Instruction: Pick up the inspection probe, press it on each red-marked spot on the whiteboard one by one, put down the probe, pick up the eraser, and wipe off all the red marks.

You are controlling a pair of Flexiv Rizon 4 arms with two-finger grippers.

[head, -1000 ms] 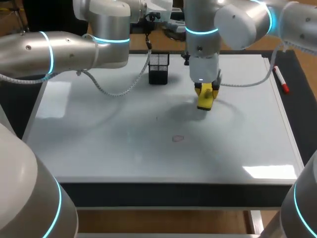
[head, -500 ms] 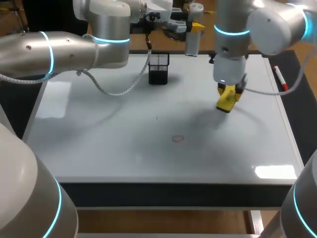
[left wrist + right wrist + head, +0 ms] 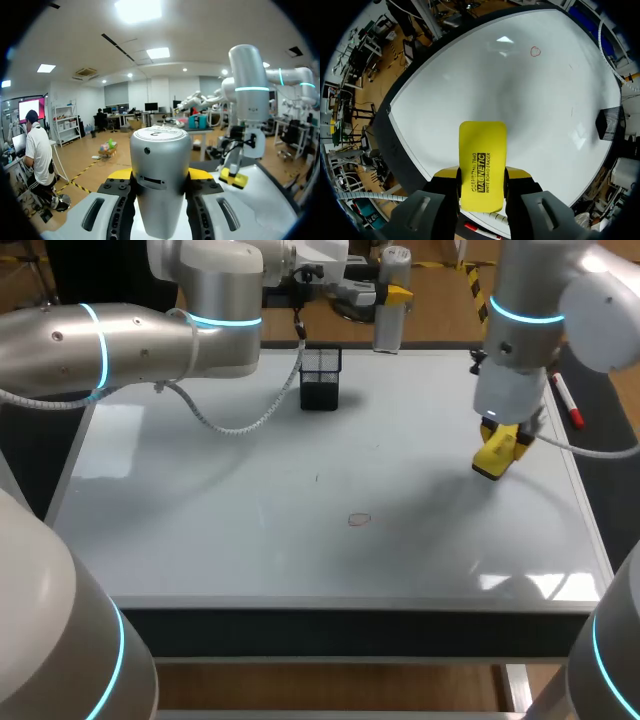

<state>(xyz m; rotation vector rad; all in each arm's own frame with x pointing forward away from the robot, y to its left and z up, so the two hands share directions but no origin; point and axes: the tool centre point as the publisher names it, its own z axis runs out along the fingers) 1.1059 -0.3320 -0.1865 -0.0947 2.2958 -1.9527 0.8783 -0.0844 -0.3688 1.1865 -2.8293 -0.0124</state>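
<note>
**Q:** Right side?
**A:** The right gripper (image 3: 482,176) was clamped on the eraser (image 3: 482,150), with a yellow tip pressed to each long side. The eraser was a flat yellow block with rounded corners and black print on its face. In the head view it hung tilted over the right part of the whiteboard (image 3: 200,540), near the rim. It did not touch the surface.

**Q:** Board surface?
**A:** It was smooth, glossy white in a thin pale frame, with the ceiling lights mirrored in it. One small red ring (image 3: 359,519), a thin line open in the middle, sat near the centre, well apart from the eraser.

**Q:** Left side?
**A:** The left gripper (image 3: 160,174) was closed on the probe (image 3: 160,150), one yellow tip against each side. The probe was a smooth grey cylinder with a flat round cap. The head view showed it upright, beyond the board's far edge.

**Q:** Anything else?
**A:** A square black wire-mesh basket (image 3: 320,377) stood at the far edge. A slim white marker (image 3: 567,400) with red ends lay beside the right rim.
</note>
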